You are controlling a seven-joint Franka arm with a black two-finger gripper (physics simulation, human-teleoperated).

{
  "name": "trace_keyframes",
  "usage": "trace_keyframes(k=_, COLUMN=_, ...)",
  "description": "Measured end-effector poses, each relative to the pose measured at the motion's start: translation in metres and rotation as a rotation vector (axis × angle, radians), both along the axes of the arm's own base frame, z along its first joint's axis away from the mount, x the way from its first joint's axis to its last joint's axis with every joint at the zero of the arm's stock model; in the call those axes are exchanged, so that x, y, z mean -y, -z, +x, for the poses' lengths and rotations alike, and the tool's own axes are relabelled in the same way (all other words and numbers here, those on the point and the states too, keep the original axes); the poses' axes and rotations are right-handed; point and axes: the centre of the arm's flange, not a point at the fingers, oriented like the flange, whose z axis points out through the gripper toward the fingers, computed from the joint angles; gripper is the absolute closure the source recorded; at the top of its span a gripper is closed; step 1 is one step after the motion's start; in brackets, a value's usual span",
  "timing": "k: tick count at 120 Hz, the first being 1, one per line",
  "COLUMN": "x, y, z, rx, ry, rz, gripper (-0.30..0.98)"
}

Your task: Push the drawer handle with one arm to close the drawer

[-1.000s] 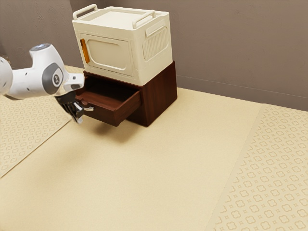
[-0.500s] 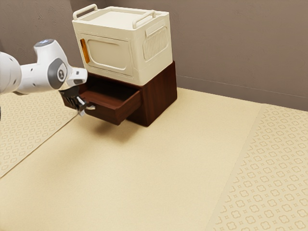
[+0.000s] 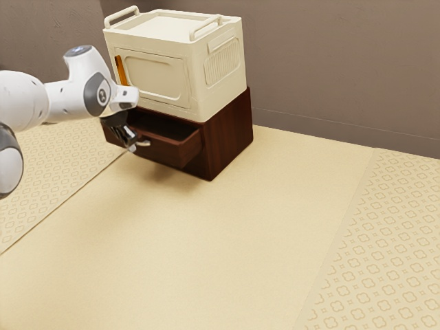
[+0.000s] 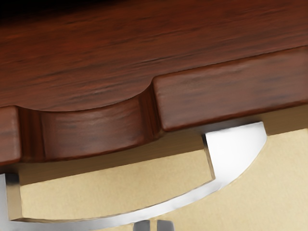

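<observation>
One drawer [image 3: 165,152] part open: push at the handle [image 3: 143,144]

Datum: the dark wooden cabinet [image 3: 232,134]. Sequence: the exterior view's left to right.

1. Arm [image 3: 65,100]: close to the cabinet's front, reaching toward it.
2. Tool [image 3: 132,147]: before the cabinet's front, tips set narrow with a slight gap, nothing held between them. The tips sit at the handle's outer bar; contact is probable but cannot be confirmed.
3. Handle: a curved metal bow on the drawer front, facing away from the cabinet. Likely rigid and smooth; a push off the bar's middle may slip. Apply force at mid-bow; no grasp is required.
4. Drawer: projects from the cabinet's front. Expect moderate weight and sliding friction; push straight inward to avoid binding.
5. White bin [image 3: 159,77]: on the cabinet's top; its load should help steady the cabinet.
</observation>
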Motion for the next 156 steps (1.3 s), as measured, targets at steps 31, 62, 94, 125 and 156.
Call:
trace_keyframes(k=31, x=0.005, y=0.000, z=0.023, rx=0.014, ry=0.020, rz=0.001, gripper=0.78)
trace_keyframes(k=62, x=0.000, y=0.003, z=0.046, rx=0.023, ry=0.034, rz=-0.007, gripper=0.79)
trace_keyframes(k=94, x=0.000, y=0.008, z=0.066, rx=0.029, ry=0.053, rz=-0.005, gripper=0.79)
trace_keyframes(k=125, x=-0.007, y=0.013, z=0.076, rx=0.026, ry=0.057, rz=-0.010, gripper=0.78)
trace_keyframes(k=156, x=-0.005, y=0.010, z=0.085, rx=0.042, ry=0.067, rz=-0.008, gripper=0.76)
